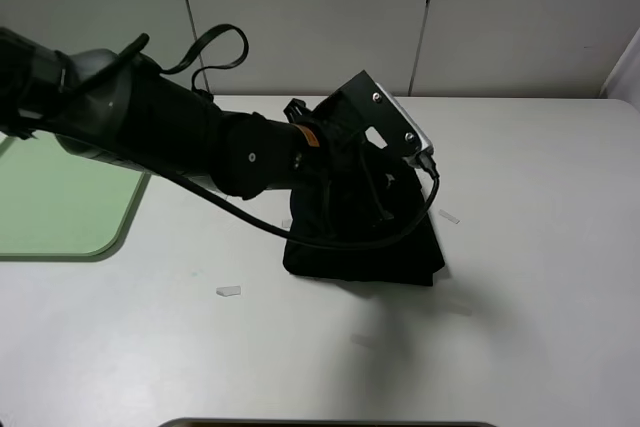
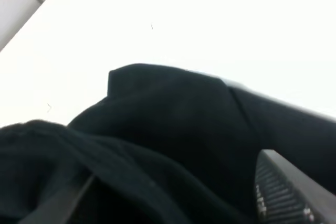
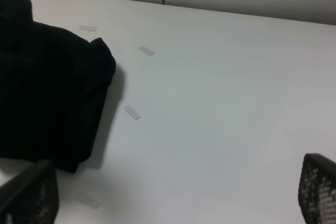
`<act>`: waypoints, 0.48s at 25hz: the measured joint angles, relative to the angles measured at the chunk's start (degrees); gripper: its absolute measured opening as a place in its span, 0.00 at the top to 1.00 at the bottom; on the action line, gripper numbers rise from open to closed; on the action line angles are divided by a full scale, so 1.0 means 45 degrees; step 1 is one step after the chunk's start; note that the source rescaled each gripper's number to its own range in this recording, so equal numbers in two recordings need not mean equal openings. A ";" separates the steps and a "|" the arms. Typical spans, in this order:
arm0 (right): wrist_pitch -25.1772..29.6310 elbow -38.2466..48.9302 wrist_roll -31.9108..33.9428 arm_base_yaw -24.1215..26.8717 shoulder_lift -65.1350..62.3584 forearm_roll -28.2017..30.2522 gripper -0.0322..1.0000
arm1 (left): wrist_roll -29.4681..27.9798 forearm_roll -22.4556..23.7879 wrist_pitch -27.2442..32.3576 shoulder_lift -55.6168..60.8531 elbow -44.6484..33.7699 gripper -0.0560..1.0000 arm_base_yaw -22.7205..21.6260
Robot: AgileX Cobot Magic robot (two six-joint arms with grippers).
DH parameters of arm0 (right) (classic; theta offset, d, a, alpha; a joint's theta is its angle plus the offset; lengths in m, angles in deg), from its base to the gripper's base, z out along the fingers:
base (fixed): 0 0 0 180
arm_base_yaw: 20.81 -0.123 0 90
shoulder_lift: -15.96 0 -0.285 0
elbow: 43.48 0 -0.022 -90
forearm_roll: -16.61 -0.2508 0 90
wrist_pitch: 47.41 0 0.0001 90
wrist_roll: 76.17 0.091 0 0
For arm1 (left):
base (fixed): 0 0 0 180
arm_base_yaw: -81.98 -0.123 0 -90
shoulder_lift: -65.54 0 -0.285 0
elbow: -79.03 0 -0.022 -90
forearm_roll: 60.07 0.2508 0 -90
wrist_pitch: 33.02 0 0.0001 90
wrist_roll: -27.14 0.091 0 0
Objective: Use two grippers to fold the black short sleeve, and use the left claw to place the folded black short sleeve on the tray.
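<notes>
**Black short sleeve (image 1: pixel 365 257) folded at mid-table, left claw (image 2: pixel 176 174) upon it**

At the far left edge of the white table (image 1: pixel 540 327), the pale green tray (image 1: pixel 60 207) is seen lying flat. It is cut off by the frame and is well apart from the garment.

The left arm (image 1: pixel 150 132) is stretched from the left side across to the middle of the table. An orange label (image 1: pixel 312 137) is shown near its wrist, and a silver-grey camera block (image 1: pixel 398 122) is carried above the claw. A black cable (image 1: pixel 235 209) is looped beneath the arm and up to that block.

The black short sleeve is found at the centre of the table as 1 dark, roughly square bundle, directly under the claw. In the left wrist view the 2 fingers are seen standing apart. 1 ribbed pad (image 2: pixel 283 192) shows clearly, and the other finger (image 2: pixel 63 203) is partly covered by cloth. Cloth is heaped between them, but whether it is pinched cannot be told.

Several small pale strips are seen on the table, among them 1 (image 1: pixel 228 291) ahead of the bundle's left corner and 1 (image 1: pixel 449 217) just beside its right edge.

The right gripper (image 3: pixel 173 192) is shown in its own wrist view with its 2 meshed fingers spread wide. Only table surface is seen between them. The bundle lies near, off to 1 side, and is not touched.
</notes>
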 joint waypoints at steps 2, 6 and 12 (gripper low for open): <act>0.0000 0.0000 0.0000 0.0000 0.0000 0.0000 0.00 | -0.1547 0.0448 -0.0472 0.0104 0.0000 0.39 0.0000; 0.0000 0.0000 0.0000 0.0000 0.0000 0.0000 0.00 | -0.2617 0.0614 -0.0861 0.0975 -0.0112 0.39 -0.0129; 0.0000 0.0000 0.0000 0.0000 0.0000 0.0000 0.00 | -0.2707 0.0655 -0.0989 0.2887 -0.1483 0.39 -0.1206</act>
